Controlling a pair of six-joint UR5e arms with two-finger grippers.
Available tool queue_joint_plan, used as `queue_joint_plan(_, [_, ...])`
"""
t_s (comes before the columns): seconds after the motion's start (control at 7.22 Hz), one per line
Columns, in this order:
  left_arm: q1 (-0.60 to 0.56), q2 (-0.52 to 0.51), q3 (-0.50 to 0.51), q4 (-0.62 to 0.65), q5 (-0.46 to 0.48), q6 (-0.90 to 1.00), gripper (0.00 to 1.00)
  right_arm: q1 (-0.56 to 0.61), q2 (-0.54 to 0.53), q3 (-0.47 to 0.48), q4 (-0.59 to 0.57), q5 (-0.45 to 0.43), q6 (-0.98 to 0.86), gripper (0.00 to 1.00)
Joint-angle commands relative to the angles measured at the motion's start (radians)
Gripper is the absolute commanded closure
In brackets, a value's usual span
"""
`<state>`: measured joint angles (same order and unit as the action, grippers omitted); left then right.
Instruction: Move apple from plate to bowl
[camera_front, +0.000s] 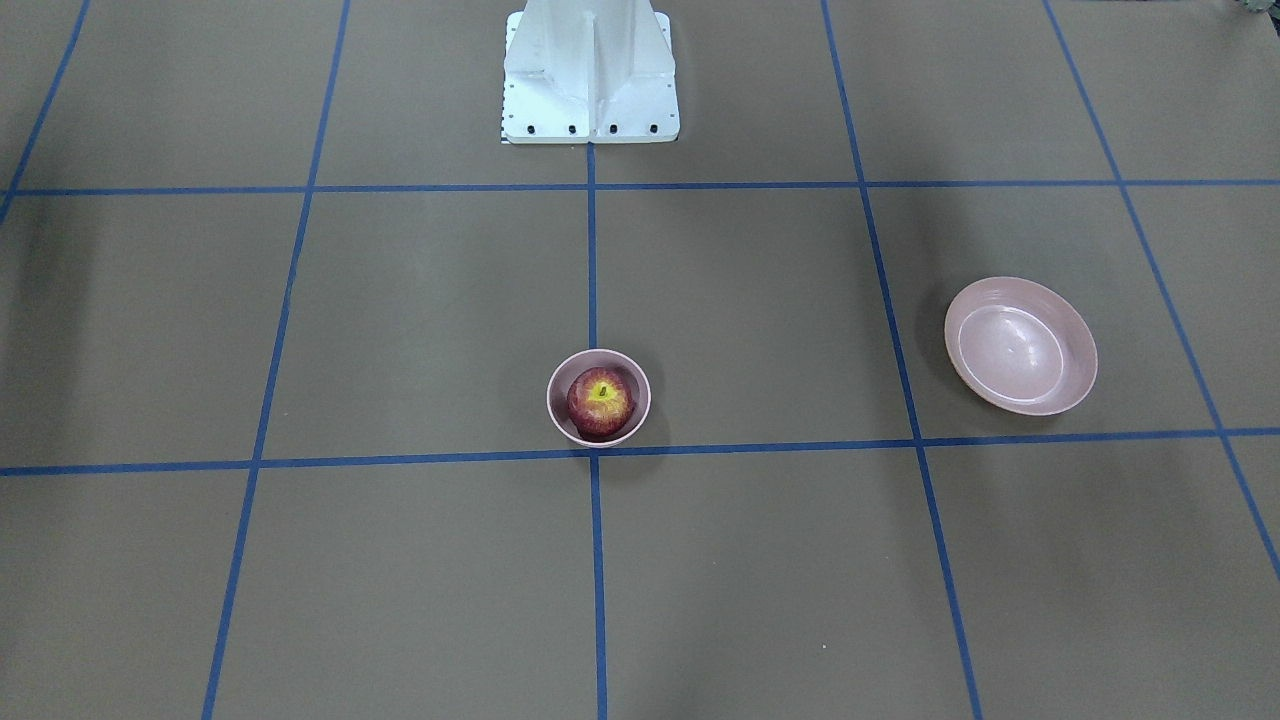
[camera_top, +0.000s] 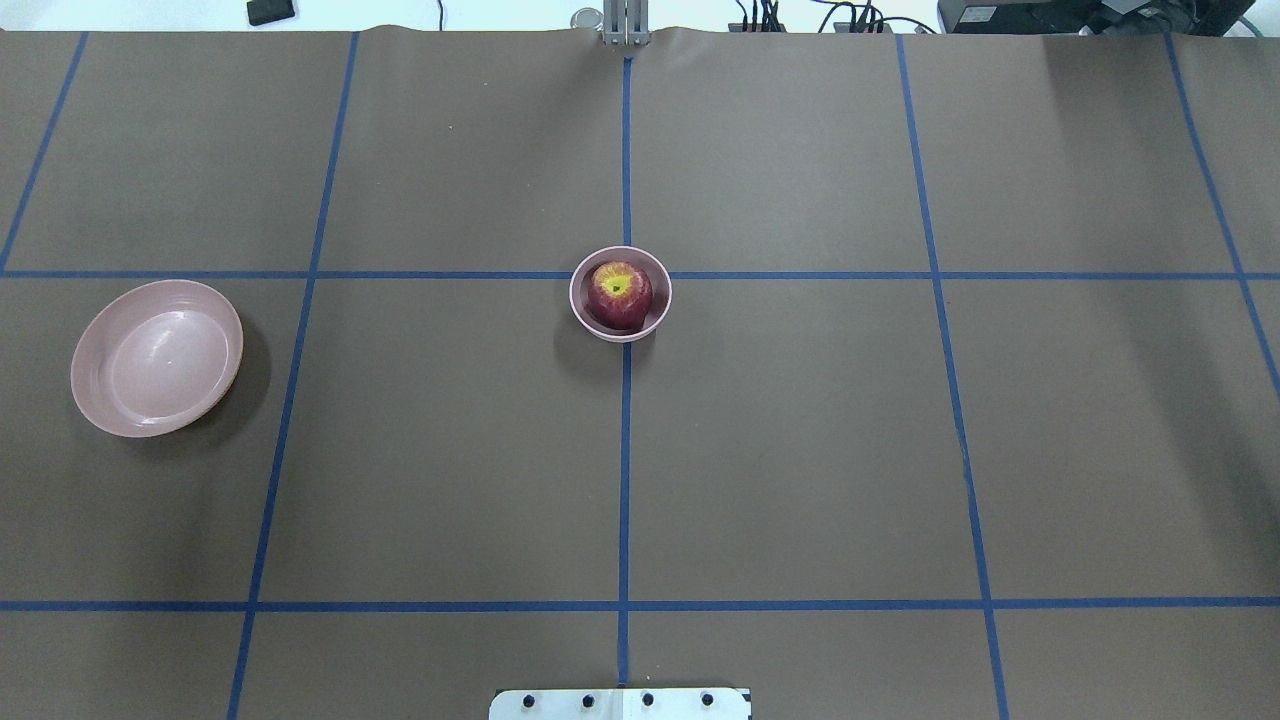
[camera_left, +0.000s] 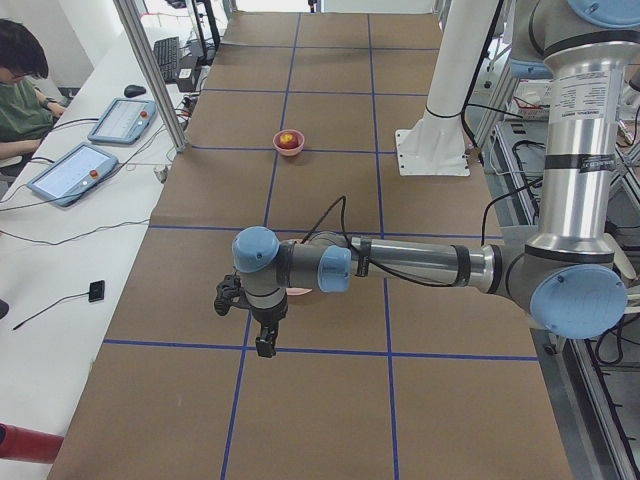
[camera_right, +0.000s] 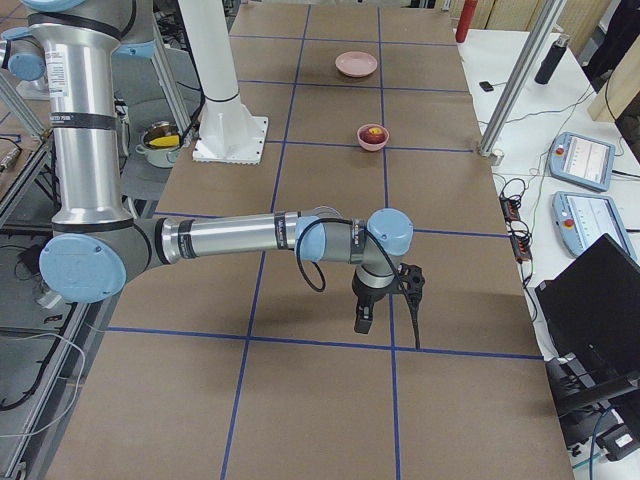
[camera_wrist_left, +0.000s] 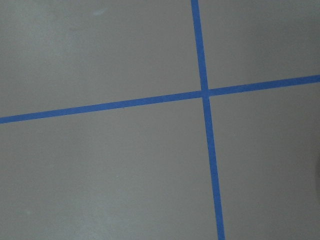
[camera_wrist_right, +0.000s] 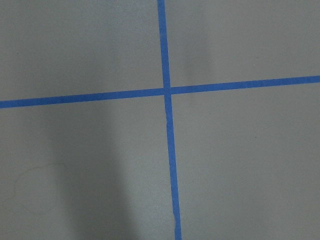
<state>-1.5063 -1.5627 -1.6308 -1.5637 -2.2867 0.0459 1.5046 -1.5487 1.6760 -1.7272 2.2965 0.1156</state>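
Note:
The dark-red apple (camera_front: 600, 402) with its yellow-green stem patch sits inside the small deep pink bowl (camera_front: 598, 354) at the table's middle; both also show in the overhead view, apple (camera_top: 620, 293) and bowl (camera_top: 620, 250). The wide shallow pink plate (camera_top: 157, 357) lies empty on the robot's left side (camera_front: 1020, 345). My left gripper (camera_left: 265, 345) shows only in the exterior left view, raised near the plate. My right gripper (camera_right: 363, 322) shows only in the exterior right view, far from the bowl. I cannot tell whether either is open or shut.
The brown table cover carries a grid of blue tape lines (camera_top: 625, 450). The white robot base (camera_front: 590, 75) stands at the table's robot-side edge. Both wrist views show only tape crossings. An operator (camera_left: 20, 90) and tablets sit at a side desk.

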Motion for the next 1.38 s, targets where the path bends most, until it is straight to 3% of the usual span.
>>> queue_joint_plan(0.0, [0.0, 0.007, -0.001, -0.001, -0.034, 0.002, 0.01, 0.0, -0.002, 0.002, 0.001, 0.001, -0.001, 0.0])
queue_joint_plan(1.25, [0.0, 0.006, -0.007, -0.004, -0.031, 0.002, 0.01, 0.0, -0.004, 0.008, -0.003, 0.021, -0.001, 0.0])
